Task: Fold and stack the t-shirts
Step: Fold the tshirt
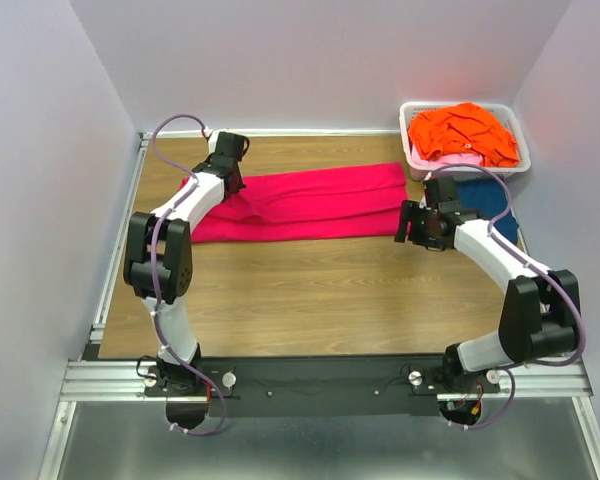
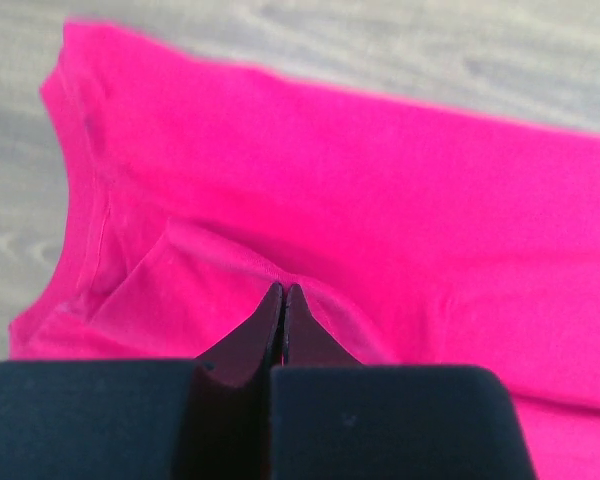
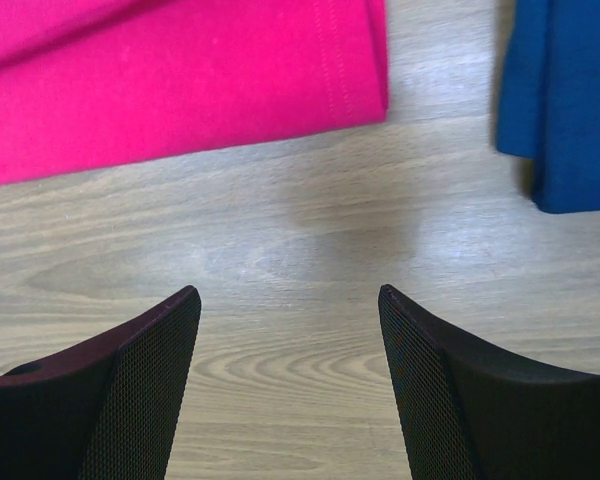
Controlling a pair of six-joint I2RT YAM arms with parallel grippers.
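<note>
Currently folding magenta t-shirt point(image 1: 310, 203) | left gripper point(image 2: 283, 291) clenched on cloth ridge | right gripper point(image 3: 288, 293) spread, empty | next, likely: pinch hem corner

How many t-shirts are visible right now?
3. A magenta one spread across the far side of the table, a dark blue one just right of it, partly hidden, and an orange one piled in the white basket. More may lie beneath it.

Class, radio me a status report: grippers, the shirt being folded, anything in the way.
Left gripper shut at magenta shirt fold, grip unconfirmed. Right gripper open over table, short of hem. Blue shirt apart, not obstructing.
</note>
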